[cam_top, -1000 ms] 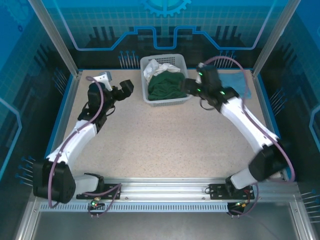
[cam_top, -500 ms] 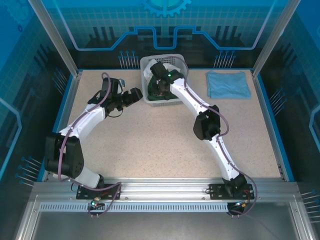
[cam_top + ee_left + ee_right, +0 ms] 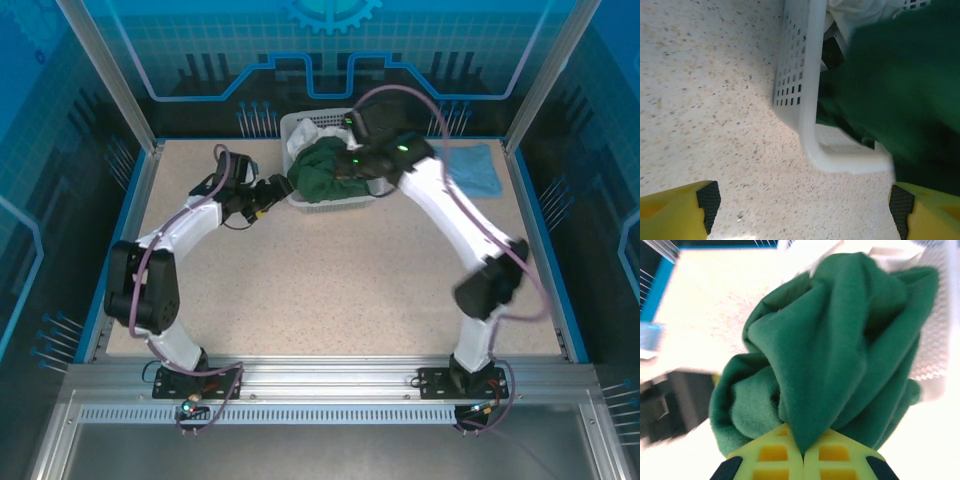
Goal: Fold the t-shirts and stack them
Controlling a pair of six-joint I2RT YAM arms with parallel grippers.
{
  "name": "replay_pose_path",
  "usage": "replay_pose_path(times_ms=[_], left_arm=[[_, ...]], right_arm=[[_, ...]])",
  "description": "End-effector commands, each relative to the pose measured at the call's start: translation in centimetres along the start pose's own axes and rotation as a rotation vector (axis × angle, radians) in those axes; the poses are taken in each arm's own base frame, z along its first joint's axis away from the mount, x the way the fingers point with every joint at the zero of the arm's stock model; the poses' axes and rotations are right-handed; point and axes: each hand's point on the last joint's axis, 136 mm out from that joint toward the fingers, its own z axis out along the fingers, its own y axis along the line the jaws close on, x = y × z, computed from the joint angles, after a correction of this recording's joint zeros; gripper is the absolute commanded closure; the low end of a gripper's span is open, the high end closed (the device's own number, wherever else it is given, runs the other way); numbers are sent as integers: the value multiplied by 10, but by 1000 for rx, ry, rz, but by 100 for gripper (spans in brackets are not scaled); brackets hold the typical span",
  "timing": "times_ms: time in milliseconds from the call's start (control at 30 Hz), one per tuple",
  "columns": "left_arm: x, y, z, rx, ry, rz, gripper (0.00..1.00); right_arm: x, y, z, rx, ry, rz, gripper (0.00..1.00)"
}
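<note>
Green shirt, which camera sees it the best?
The right wrist view: the green shirt is big and clear there, bunched up, with a fold pinched in the right hand. The top view shows the shirt small, at the basket. The left wrist view catches a blurry green part beside the basket rim.

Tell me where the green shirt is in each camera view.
Top external: green shirt upper centre, bunched over the basket.
Left wrist: green shirt in the right half, past the basket's rim.
Right wrist: green shirt at centre, pinched in the right gripper.
Shared landmark: the white mesh basket, at the right edge in the right wrist view.
</note>
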Motion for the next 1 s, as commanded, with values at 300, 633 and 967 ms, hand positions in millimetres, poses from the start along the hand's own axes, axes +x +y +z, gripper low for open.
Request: replay_pose_path(times_ms=[300,633,967], left_arm=[[2,-24,83,-152,131,37,31],[-31,13,71,-350,40,70,88],[-71,106,-56,-475,31,191,100]], right_arm=[[52,-83,-187,52,-377,55,100],[108,-134,-150,84,-249,165,100],[122,-122,-100,-14,-200,171,100]])
